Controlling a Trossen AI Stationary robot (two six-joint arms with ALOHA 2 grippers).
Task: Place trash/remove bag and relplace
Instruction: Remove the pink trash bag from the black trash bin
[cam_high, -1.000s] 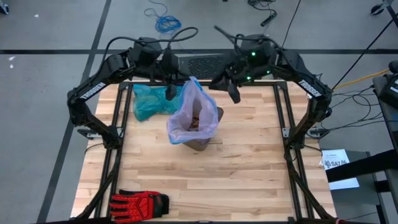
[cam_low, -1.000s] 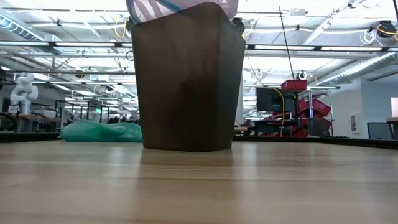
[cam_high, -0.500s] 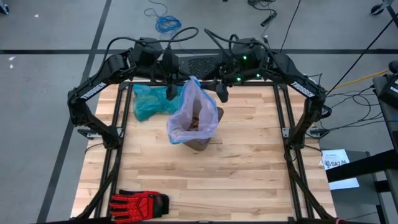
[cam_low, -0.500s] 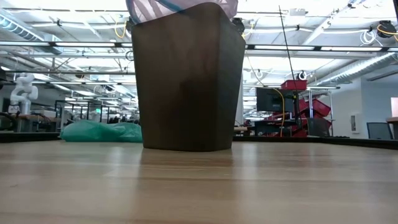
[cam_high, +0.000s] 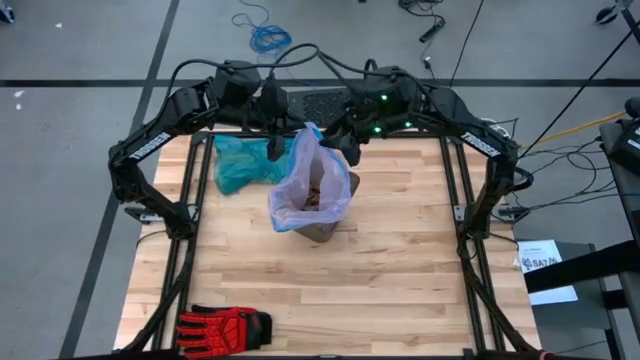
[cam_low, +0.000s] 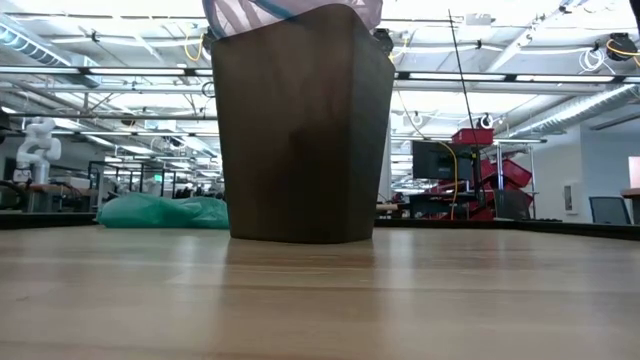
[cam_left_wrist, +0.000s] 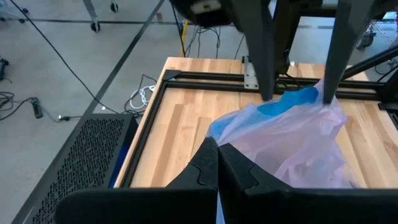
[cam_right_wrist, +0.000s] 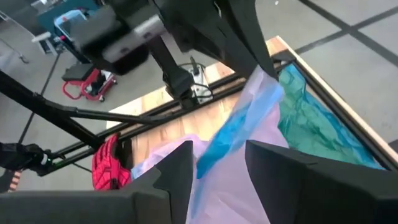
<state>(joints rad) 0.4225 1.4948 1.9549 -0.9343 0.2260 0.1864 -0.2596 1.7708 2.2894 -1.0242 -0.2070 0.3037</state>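
A brown bin (cam_high: 320, 228) stands mid-table, lined with the pale pink-lavender bag (cam_high: 312, 178). The bag's rim is drawn up above the bin, with brown trash (cam_high: 313, 195) inside it. My left gripper (cam_high: 273, 151) is shut at the bag's raised far peak. My right gripper (cam_right_wrist: 217, 152) is open at the bag's raised far peak, its fingers (cam_left_wrist: 264, 74) on either side of the blue drawstring hem (cam_right_wrist: 231, 134). In the low view the bin (cam_low: 300, 125) and the bag's top (cam_low: 290, 12) show. My left gripper pinches the bag's film at its raised far peak between its shut fingers, coming from the table's far left and slanting down. The fingers hide the exact spot. The film runs down from there to the bin. My right gripper: whether its fingertips touch the film, I cannot tell.
A teal-green plastic bag (cam_high: 240, 162) lies crumpled at the far left of the table, beside the bin. A red glove (cam_high: 224, 326) lies at the near left edge. Black frame rails (cam_high: 455, 190) run along the table's sides.
My right gripper has moved toward the table's left, up to the bag's raised far peak, rolling as it went. The bag and the bin have stayed as they were.
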